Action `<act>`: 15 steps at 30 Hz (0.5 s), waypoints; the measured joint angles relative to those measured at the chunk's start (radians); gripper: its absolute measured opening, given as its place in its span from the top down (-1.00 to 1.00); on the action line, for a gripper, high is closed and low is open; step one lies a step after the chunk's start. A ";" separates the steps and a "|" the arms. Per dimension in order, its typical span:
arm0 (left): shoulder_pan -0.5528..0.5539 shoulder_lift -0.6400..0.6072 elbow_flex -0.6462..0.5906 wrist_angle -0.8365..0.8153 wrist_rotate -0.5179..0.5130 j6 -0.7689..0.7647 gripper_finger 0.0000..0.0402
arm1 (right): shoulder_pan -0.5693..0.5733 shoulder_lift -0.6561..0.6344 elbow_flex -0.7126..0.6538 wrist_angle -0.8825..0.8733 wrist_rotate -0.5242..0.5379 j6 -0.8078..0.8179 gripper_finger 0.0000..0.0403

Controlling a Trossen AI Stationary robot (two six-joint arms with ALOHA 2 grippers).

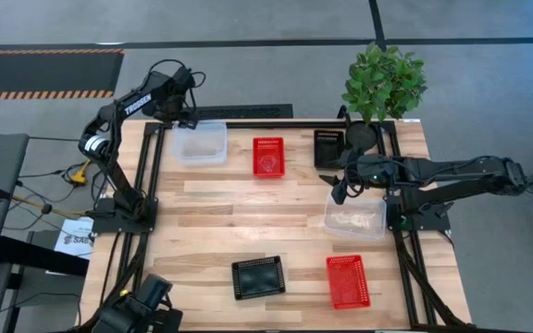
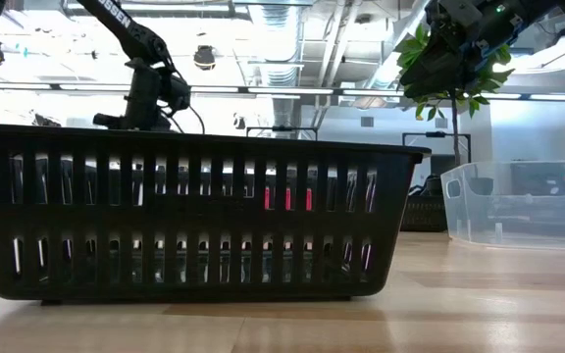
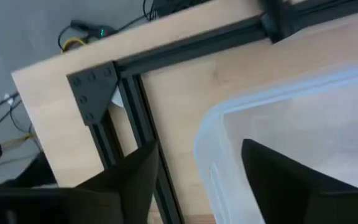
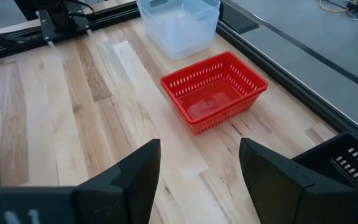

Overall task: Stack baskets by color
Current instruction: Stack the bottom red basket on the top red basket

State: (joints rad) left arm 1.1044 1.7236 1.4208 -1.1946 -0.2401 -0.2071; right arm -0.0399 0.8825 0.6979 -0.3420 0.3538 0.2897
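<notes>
from above, six baskets sit apart on the desk [image 1: 211,199], and no two are stacked that i can see, so nearly all the job looks left to do. at the far side there is a clear basket [image 1: 200,142] at 11 o'clock, a red basket [image 1: 268,156] at 12 o'clock, and a black basket [image 1: 329,148] at 1 o'clock. a second clear basket [image 1: 355,218] is at 3 o'clock. a second black basket [image 1: 258,277] is at 6 o'clock and a second red basket [image 1: 348,281] at 5 o'clock. a green plant [image 1: 384,81] stands at the far right corner. the left end effector [image 1: 185,118] hangs at the far edge of the first clear basket. the right end effector [image 1: 340,190] hangs between the far black basket and the second clear basket.

from the low view, the near black basket fills most of the picture, and a clear basket sits to the right behind it. both arms are up high.

from the left wrist, the left end effector's two fingers stand apart with the clear basket's rim between them. i cannot tell if they touch it. they do not squeeze it.

from the right wrist, the right end effector's fingers are wide apart and hold nothing. the far red basket and far clear basket lie ahead of it.
</notes>
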 joint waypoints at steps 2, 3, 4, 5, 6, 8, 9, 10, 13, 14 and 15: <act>-0.001 -0.023 0.014 0.001 0.003 0.009 -0.20 | 0.000 0.000 0.000 0.001 -0.001 0.000 -0.19; -0.001 -0.037 0.022 0.002 0.008 0.018 -0.23 | 0.000 0.000 0.000 0.003 -0.008 0.000 -0.19; -0.001 -0.051 0.029 0.004 0.013 0.027 -0.25 | 0.000 0.000 0.000 0.008 -0.015 -0.001 -0.19; -0.001 -0.066 0.036 0.004 0.021 0.030 -0.27 | 0.000 0.000 0.000 0.014 -0.016 -0.002 -0.19; -0.005 -0.084 0.038 0.008 0.033 0.031 -0.28 | 0.000 0.000 0.000 0.024 -0.016 -0.002 -0.19; -0.013 -0.130 0.039 0.023 0.071 0.048 -0.30 | 0.000 0.000 0.000 0.055 -0.017 -0.002 -0.19; -0.021 -0.154 0.039 0.034 0.093 0.060 -0.30 | 0.000 0.000 0.000 0.070 -0.017 -0.002 -0.19; -0.034 -0.180 0.039 0.047 0.119 0.074 -0.30 | 0.000 0.000 0.000 0.084 -0.018 -0.002 -0.19; -0.090 -0.271 0.004 0.113 0.184 0.112 -0.30 | 0.000 0.000 0.000 0.141 -0.018 -0.015 -0.19; -0.115 -0.307 -0.018 0.148 0.203 0.122 -0.30 | 0.000 0.000 0.000 0.158 -0.018 -0.034 -0.19; -0.142 -0.340 -0.043 0.187 0.223 0.131 -0.30 | 0.000 0.000 0.000 0.175 -0.017 -0.050 -0.19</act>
State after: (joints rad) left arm 0.9626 1.3831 1.3777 -1.0080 -0.0173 -0.0760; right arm -0.0399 0.8822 0.6983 -0.1670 0.3367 0.2394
